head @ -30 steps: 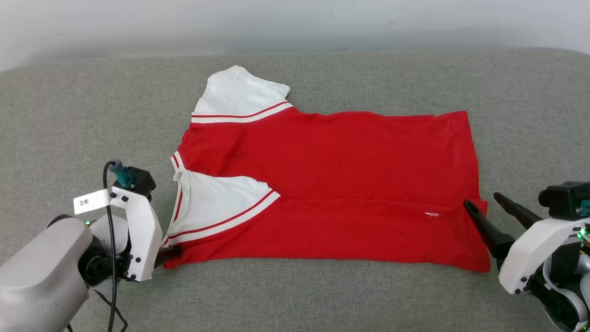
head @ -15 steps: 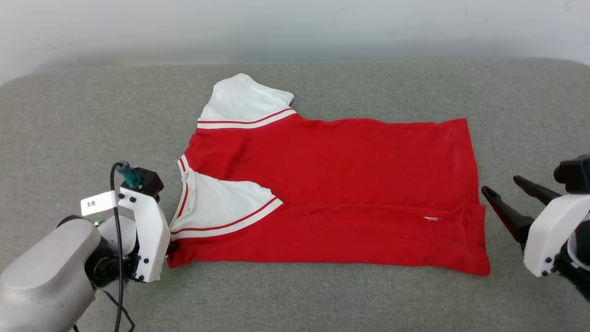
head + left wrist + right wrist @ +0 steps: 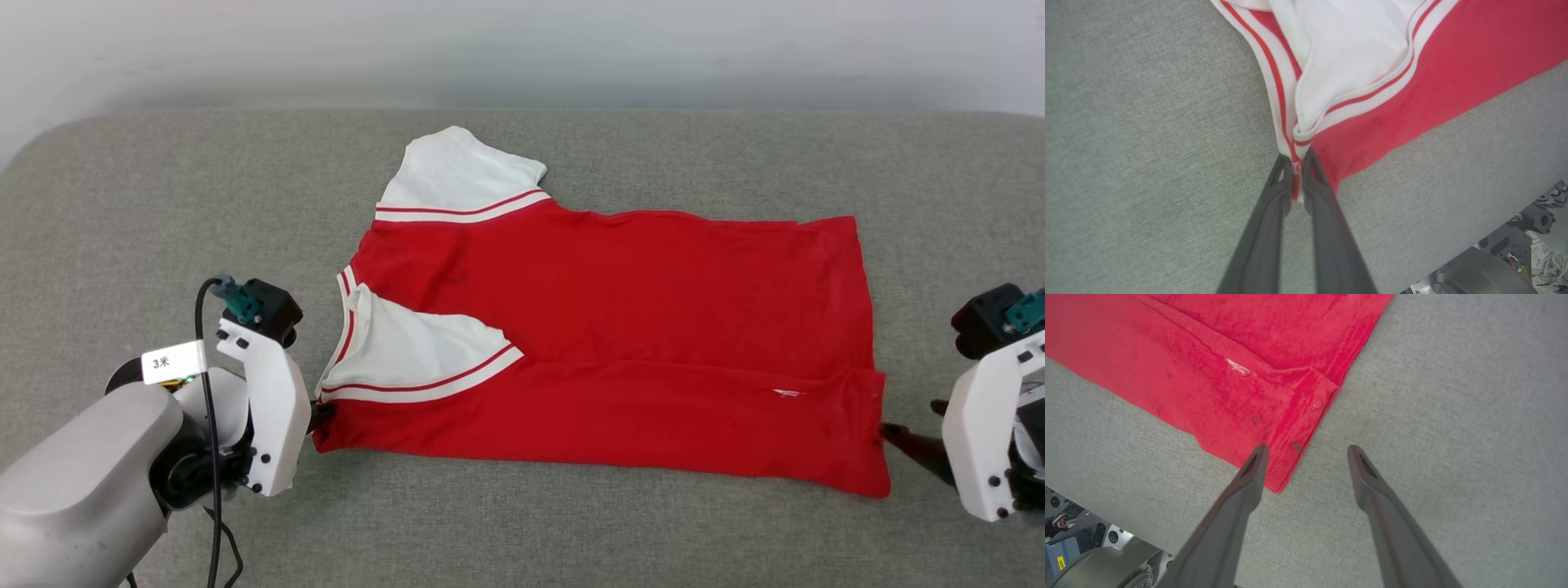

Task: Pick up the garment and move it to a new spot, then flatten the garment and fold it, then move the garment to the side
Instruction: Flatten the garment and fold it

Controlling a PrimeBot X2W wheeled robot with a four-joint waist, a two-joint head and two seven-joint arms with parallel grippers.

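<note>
- Pinching the shirt (image 3: 612, 327) at its collar corner, the left gripper (image 3: 1295, 165) is clamped narrow.
- Right gripper (image 3: 1306, 450) gapes wide at the hem; folding looks half done, move aside pending.

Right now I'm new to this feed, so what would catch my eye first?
A red jersey-style shirt with white sleeves lies spread on the grey padded surface. The left gripper is shut on its striped trim at the near-left corner. The right gripper stands open at the near-right hem corner.
</note>
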